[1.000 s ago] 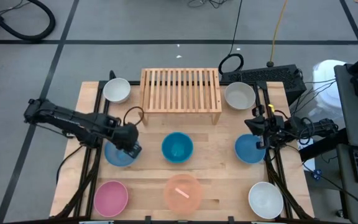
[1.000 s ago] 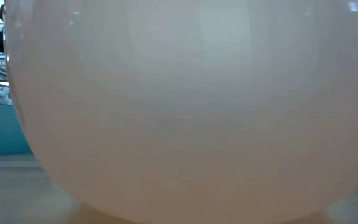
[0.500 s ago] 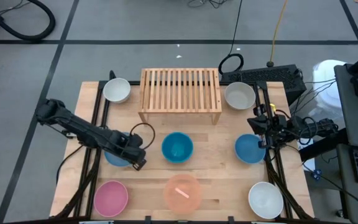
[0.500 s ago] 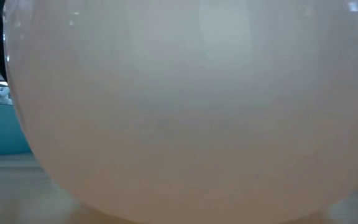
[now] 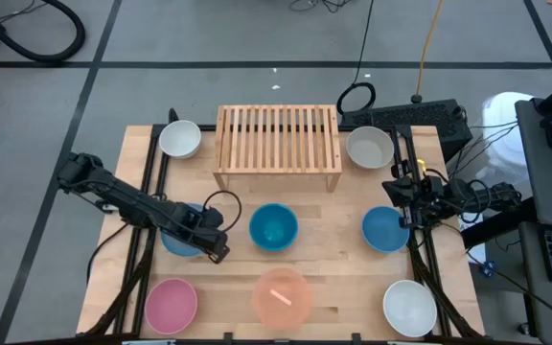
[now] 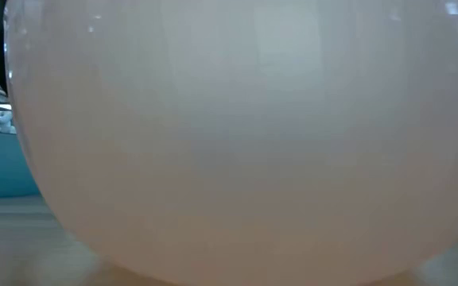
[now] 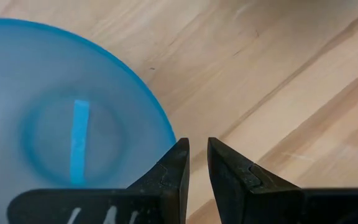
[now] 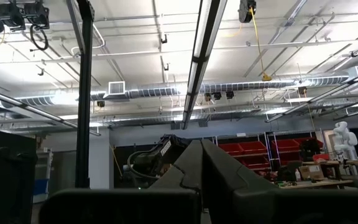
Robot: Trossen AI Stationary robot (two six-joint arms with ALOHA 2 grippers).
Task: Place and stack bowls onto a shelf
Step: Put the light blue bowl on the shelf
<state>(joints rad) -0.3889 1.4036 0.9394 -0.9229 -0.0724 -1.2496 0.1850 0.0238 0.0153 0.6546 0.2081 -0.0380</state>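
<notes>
My left gripper [image 5: 218,251] hangs low over the near right side of a light blue bowl [image 5: 178,240] that rests on the table. In the left wrist view its fingers [image 7: 197,155] are shut to a thin slit, which shows bare wood just outside the bowl's rim [image 7: 166,127]. My right gripper [image 5: 405,192] waits shut at the table's right edge, pointing up. The wooden shelf [image 5: 279,144] stands at the far middle with nothing on its slats. A teal-blue bowl [image 5: 274,227] sits in the middle and another blue one [image 5: 384,228] to the right. My left gripper comes down from above at the light blue bowl's near right rim [image 7: 169,135]. One fingertip [image 7: 178,155] stands right at that rim and the other over bare table. Whether the finger touches the rim, I cannot tell.
White bowls sit at the far left [image 5: 179,140], far right [image 5: 369,147] and near right [image 5: 409,307]. A pink bowl [image 5: 171,305] and a translucent peach bowl [image 5: 282,295] stand at the near edge. The peach bowl [image 6: 237,135] fills the low view. Bare wood lies between the bowl rows.
My left gripper has moved toward the table's near edge and a little to the right, from the light blue bowl's far right side to its near right rim, mostly in the first half second. The bowl has stayed in place.
</notes>
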